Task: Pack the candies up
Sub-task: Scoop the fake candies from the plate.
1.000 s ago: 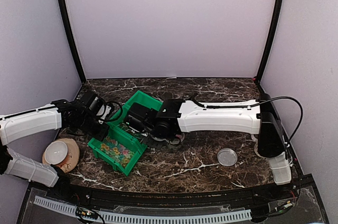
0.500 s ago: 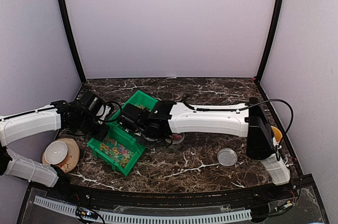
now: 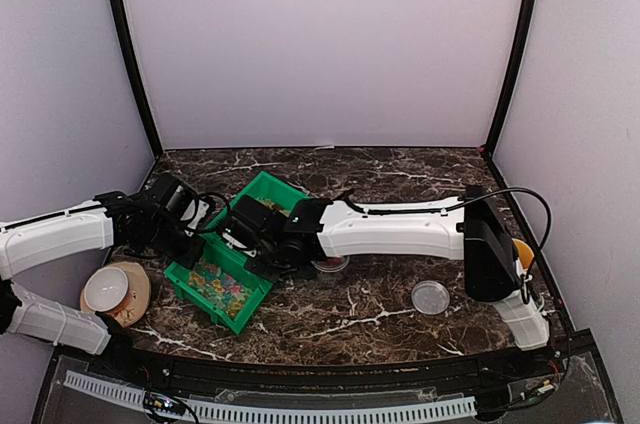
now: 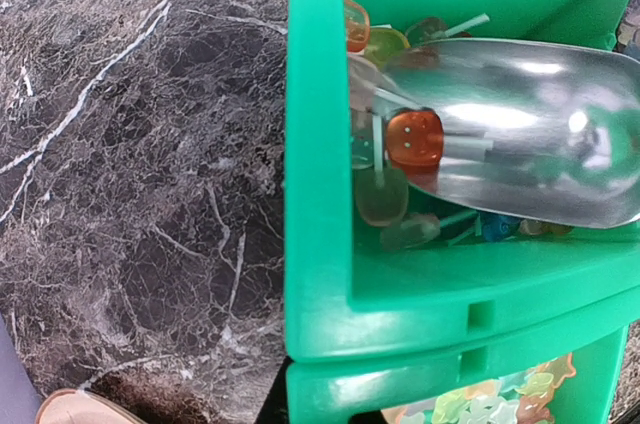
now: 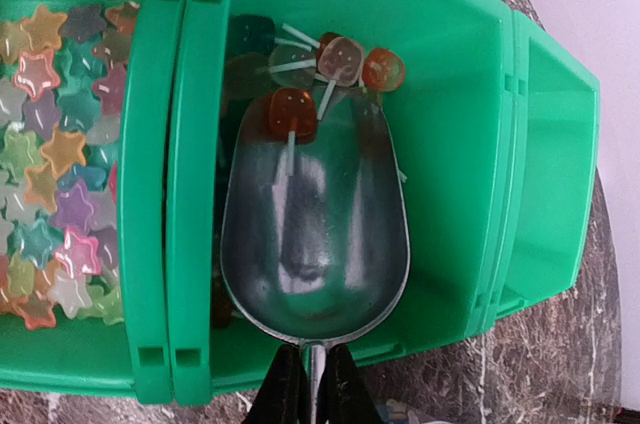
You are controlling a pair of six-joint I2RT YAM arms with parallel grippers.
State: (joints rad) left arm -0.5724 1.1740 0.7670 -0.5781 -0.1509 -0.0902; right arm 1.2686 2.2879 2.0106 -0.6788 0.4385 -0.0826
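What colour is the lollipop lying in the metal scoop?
Orange-red; the round lollipop in the silver metal scoop shows best in the left wrist view.

L arm (image 3: 60, 232) reaching right, low | L grip (image 3: 186, 224) sitting closed | R arm (image 3: 400, 227) stretching far left | R grip (image 5: 310, 384) clamping scoop (image 5: 315, 244) handle

Two kinds of candies (image 3: 222, 284) are seen in the green bin (image 5: 180, 194). Star candies (image 5: 55, 194) in orange, green, pink, purple and blue are piled in one box of the bin, lying flat and touching each other. Round lollipops (image 5: 340, 59) with thin white sticks are heaped in the next box. One orange lollipop (image 5: 290, 112) is laid on the front of the metal scoop (image 5: 320, 244), its stick pointing back along it.
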